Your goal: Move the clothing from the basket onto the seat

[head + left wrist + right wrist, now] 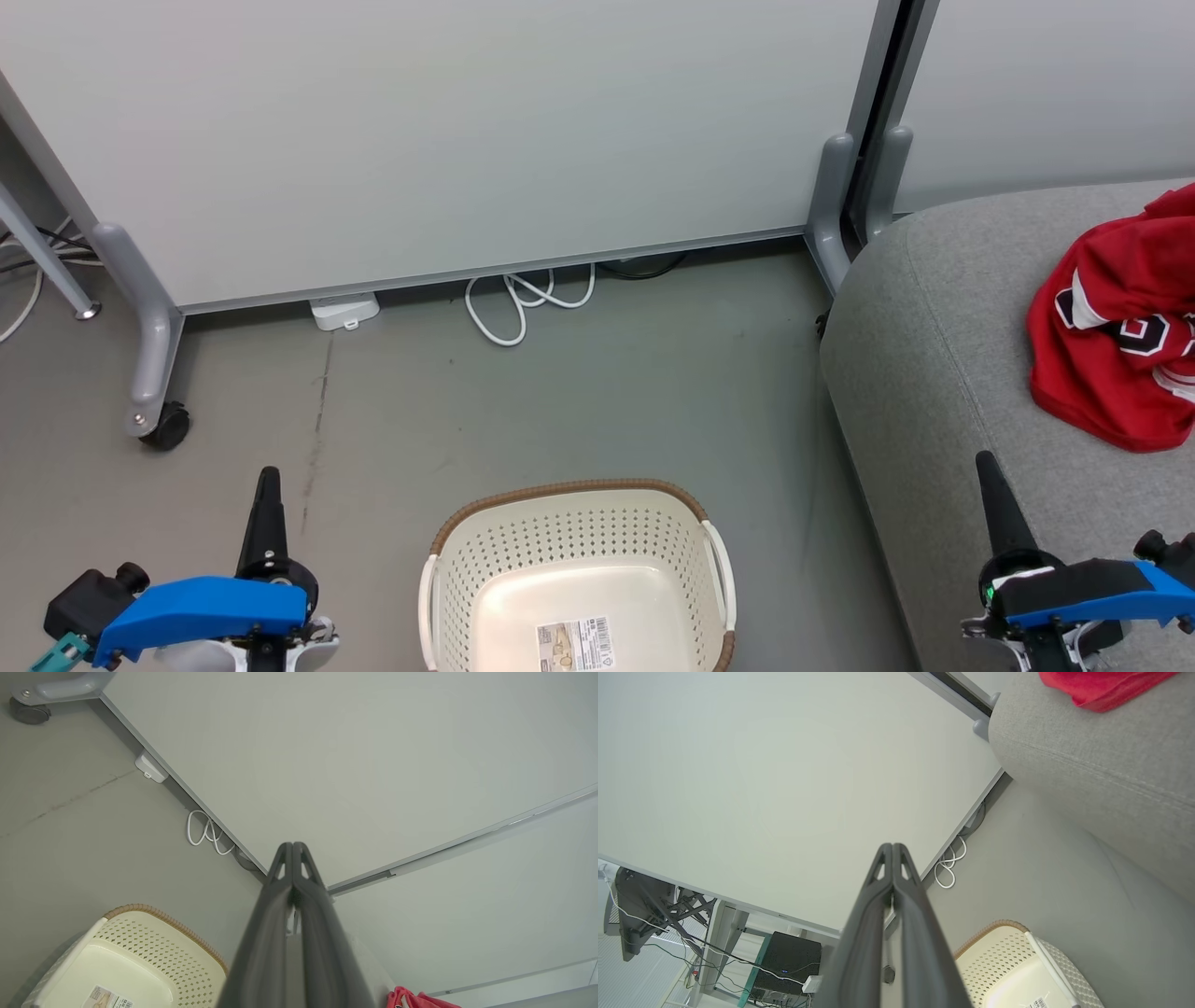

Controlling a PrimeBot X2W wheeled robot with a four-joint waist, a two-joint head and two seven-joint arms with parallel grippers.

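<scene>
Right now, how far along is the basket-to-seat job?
Done: the basket holds only a label on its floor, and red clothing lies on the seat. In hand: nothing; the left gripper and right gripper are shut and empty, clear of the basket. Left: nothing visible, though the basket's near end is cut off in the head view.

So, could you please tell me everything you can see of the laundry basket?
The basket is small, cream-white plastic, with rounded corners, walls perforated by rows of holes, a brown woven rim along its far edge and white side handles. It stands upright on the grey floor, left of the grey seat, not visibly touching it. Its visible inside is empty apart from a barcode label on the smooth bottom. The head view cuts off its near edge.
</scene>
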